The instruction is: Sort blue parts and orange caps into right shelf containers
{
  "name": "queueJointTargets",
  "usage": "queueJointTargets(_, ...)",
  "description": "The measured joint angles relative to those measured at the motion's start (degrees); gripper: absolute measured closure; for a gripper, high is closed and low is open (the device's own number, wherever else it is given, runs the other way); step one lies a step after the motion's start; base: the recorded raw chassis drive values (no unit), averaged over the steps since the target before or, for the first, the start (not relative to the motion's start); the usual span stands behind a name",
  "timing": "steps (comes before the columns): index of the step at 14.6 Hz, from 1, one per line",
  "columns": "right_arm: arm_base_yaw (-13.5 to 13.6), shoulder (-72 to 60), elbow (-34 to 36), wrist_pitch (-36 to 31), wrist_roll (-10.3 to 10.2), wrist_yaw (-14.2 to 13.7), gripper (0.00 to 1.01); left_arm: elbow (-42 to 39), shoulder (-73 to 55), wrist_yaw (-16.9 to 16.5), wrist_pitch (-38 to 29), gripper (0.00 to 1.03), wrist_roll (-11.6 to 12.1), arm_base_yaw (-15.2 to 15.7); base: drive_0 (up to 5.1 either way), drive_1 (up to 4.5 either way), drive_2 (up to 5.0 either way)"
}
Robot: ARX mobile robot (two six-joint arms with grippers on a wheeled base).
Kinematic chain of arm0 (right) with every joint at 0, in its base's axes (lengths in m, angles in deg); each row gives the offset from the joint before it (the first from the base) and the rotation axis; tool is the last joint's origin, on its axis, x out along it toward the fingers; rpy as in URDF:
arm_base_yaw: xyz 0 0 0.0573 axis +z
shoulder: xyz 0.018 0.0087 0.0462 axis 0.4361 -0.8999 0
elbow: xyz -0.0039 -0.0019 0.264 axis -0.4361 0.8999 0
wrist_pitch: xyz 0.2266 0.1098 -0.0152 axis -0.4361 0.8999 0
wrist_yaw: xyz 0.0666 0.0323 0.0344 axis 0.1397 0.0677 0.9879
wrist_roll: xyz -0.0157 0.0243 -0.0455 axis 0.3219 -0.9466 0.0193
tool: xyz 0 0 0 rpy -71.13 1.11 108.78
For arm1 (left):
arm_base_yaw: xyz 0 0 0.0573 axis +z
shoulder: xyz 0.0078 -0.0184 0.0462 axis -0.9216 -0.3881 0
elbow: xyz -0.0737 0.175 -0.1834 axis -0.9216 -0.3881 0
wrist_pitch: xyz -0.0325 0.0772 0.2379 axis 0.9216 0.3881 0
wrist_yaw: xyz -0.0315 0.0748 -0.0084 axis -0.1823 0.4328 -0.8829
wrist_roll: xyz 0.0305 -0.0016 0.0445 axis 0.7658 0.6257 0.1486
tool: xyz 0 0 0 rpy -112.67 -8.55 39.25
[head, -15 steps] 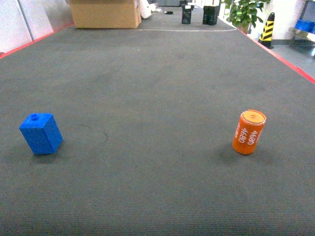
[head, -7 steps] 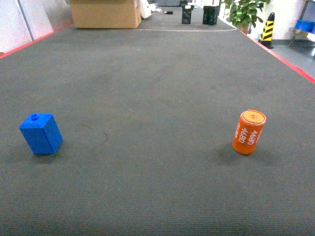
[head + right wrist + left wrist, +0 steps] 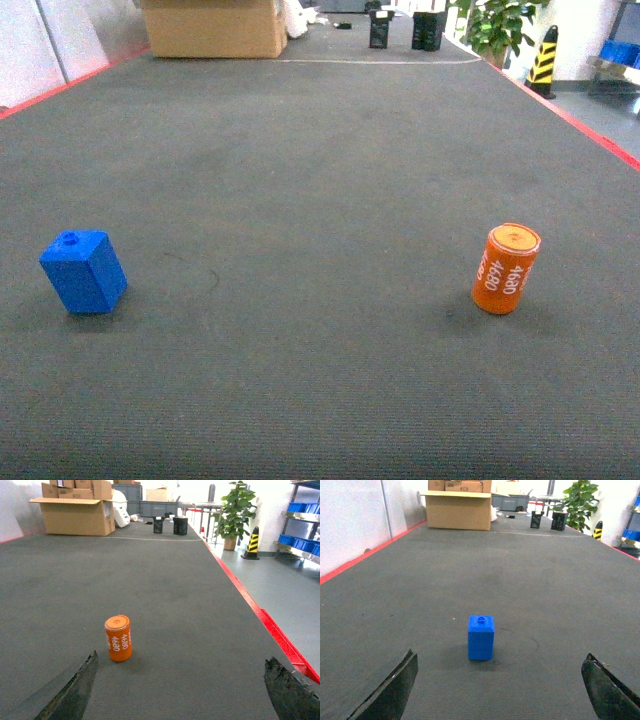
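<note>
A blue part (image 3: 83,271) stands upright on the dark floor mat at the left of the head view. In the left wrist view this blue part (image 3: 481,637) lies just ahead of my left gripper (image 3: 500,656), which is open and empty. An orange cap (image 3: 506,268) marked "4680" stands upright at the right. The right wrist view has the cap (image 3: 118,638) ahead and to the left of my open, empty right gripper (image 3: 181,656). Blue shelf containers (image 3: 299,543) sit on a metal rack far right. Neither gripper appears in the head view.
A red line (image 3: 590,130) borders the mat on the right, with grey floor beyond. At the far end stand a cardboard box (image 3: 213,27), two black boxes (image 3: 400,30), a potted plant (image 3: 497,25) and a yellow-black cone (image 3: 543,55).
</note>
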Motion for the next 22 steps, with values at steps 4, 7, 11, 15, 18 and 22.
queueJointTargets(4, 0.0, 0.0, 0.0, 0.0, 0.0, 0.0, 0.03, 0.0, 0.0, 0.0, 0.0, 0.05, 0.0, 0.0, 0.0, 0.00, 0.0)
queueJointTargets(7, 0.0, 0.0, 0.0, 0.0, 0.0, 0.0, 0.03, 0.0, 0.0, 0.0, 0.0, 0.05, 0.0, 0.0, 0.0, 0.00, 0.0)
queueJointTargets(11, 0.0, 0.0, 0.0, 0.0, 0.0, 0.0, 0.03, 0.0, 0.0, 0.0, 0.0, 0.05, 0.0, 0.0, 0.0, 0.00, 0.0)
queueJointTargets(15, 0.0, 0.0, 0.0, 0.0, 0.0, 0.0, 0.03, 0.0, 0.0, 0.0, 0.0, 0.05, 0.0, 0.0, 0.0, 0.00, 0.0)
queueJointTargets(18, 0.0, 0.0, 0.0, 0.0, 0.0, 0.0, 0.03, 0.0, 0.0, 0.0, 0.0, 0.05, 0.0, 0.0, 0.0, 0.00, 0.0)
queueJointTargets(22, 0.0, 0.0, 0.0, 0.0, 0.0, 0.0, 0.03, 0.0, 0.0, 0.0, 0.0, 0.05, 0.0, 0.0, 0.0, 0.00, 0.0)
